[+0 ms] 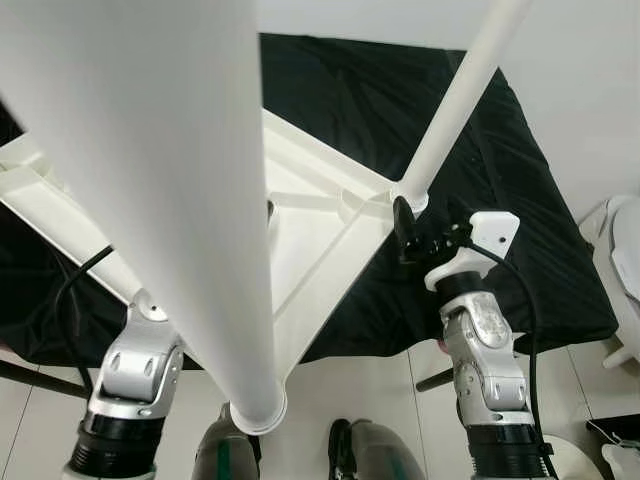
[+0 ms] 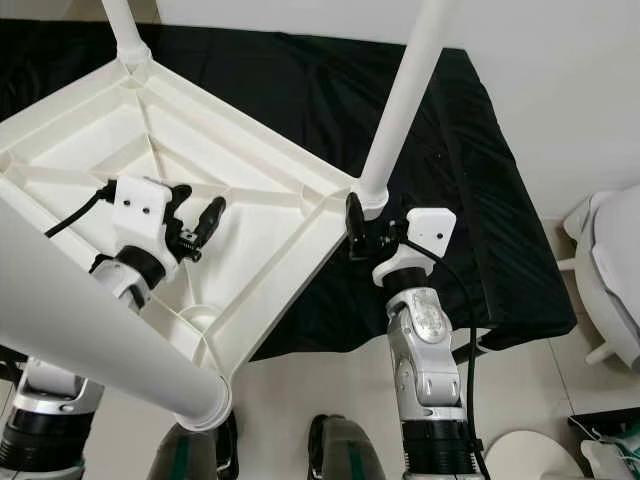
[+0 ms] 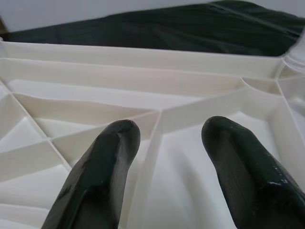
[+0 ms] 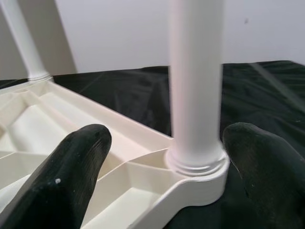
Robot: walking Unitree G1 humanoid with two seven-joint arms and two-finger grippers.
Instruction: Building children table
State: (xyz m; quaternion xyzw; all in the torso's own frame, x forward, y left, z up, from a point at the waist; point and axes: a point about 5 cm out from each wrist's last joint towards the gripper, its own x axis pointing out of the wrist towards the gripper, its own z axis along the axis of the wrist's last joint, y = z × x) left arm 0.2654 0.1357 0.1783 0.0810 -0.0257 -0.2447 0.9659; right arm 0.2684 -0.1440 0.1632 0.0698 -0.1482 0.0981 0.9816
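A white plastic children's table [image 2: 250, 180] lies upside down on a black cloth, its ribbed underside facing up. White legs stand in its corners: one at the right [image 2: 400, 100], one at the far left [image 2: 125, 30], and a near one [image 1: 170, 200] looming close to my head. My right gripper [image 2: 358, 225] is open at the right corner, its fingers either side of that leg's base [image 4: 195, 162] without closing on it. My left gripper [image 2: 208, 222] hovers open over the ribs [image 3: 157, 119] of the underside, holding nothing.
The black cloth [image 2: 480, 200] covers a low platform that ends at tiled floor [image 2: 330, 380] in front of me. A white rounded object [image 2: 610, 280] stands on the floor at the right. A white wall runs behind the platform. My dark feet [image 1: 370, 450] show below.
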